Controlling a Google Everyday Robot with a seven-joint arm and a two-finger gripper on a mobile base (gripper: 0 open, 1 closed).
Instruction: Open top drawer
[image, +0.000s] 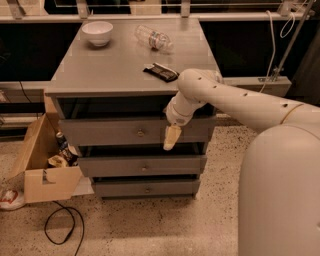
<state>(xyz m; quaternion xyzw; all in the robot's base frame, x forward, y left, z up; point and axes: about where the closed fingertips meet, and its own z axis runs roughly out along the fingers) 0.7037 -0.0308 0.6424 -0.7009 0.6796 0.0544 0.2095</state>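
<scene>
Grey matte top drawer was seen closed at mid-frame. The cream tapered gripper was held just right of its small round silver knob; it was mostly open. Through that offset the knob could be missed.

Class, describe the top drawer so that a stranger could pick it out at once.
Find the grey cabinet with a bowl on top. Its front has three stacked drawers; the top drawer is the highest, just under the tabletop, with the pincer hanging before its right half. It is taller than the two drawers below.
</scene>
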